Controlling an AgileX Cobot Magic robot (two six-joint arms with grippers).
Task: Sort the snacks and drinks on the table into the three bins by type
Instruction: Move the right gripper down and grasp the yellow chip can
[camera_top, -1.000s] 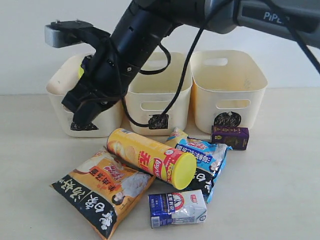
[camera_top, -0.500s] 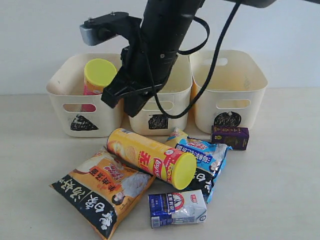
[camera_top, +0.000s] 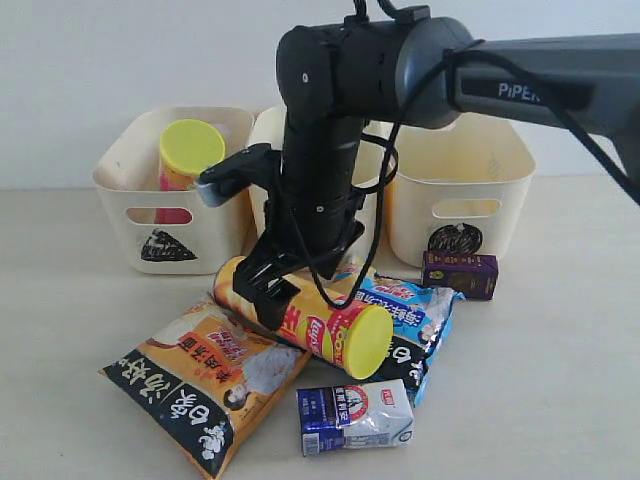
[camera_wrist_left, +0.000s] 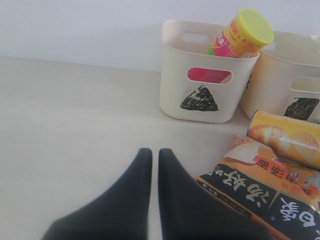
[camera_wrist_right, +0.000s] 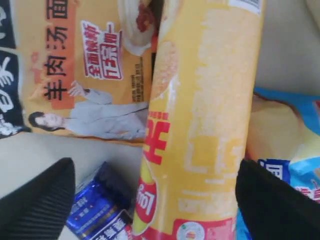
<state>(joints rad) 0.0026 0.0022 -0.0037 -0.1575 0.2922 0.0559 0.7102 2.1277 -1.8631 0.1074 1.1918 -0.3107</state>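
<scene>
My right gripper (camera_top: 270, 292) hangs open low over the yellow chip tube (camera_top: 312, 318), and its two black fingers straddle the tube (camera_wrist_right: 205, 100) without gripping it. The pink tube (camera_top: 185, 155) stands in the triangle bin (camera_top: 130, 205). On the table lie the orange-and-black bag (camera_top: 200, 375), the blue-and-black bag (camera_top: 418, 322), the blue-and-white carton (camera_top: 355, 415) and the purple carton (camera_top: 460, 273). The arm partly hides the square bin (camera_top: 318, 244); the circle bin (camera_top: 500, 170) looks empty. My left gripper (camera_wrist_left: 154, 155) is shut, holds nothing and is held well above the table, pointing nearly level.
The yellow tube rests on the orange bag and the blue bag, its lid (camera_top: 368, 340) facing the front. The three bins stand in a row against the wall. Bare table lies to the left of the triangle bin (camera_wrist_left: 200, 80).
The right arm left the triangle bin, where the pink tube now stands, swung right and came down over the lying yellow tube.
</scene>
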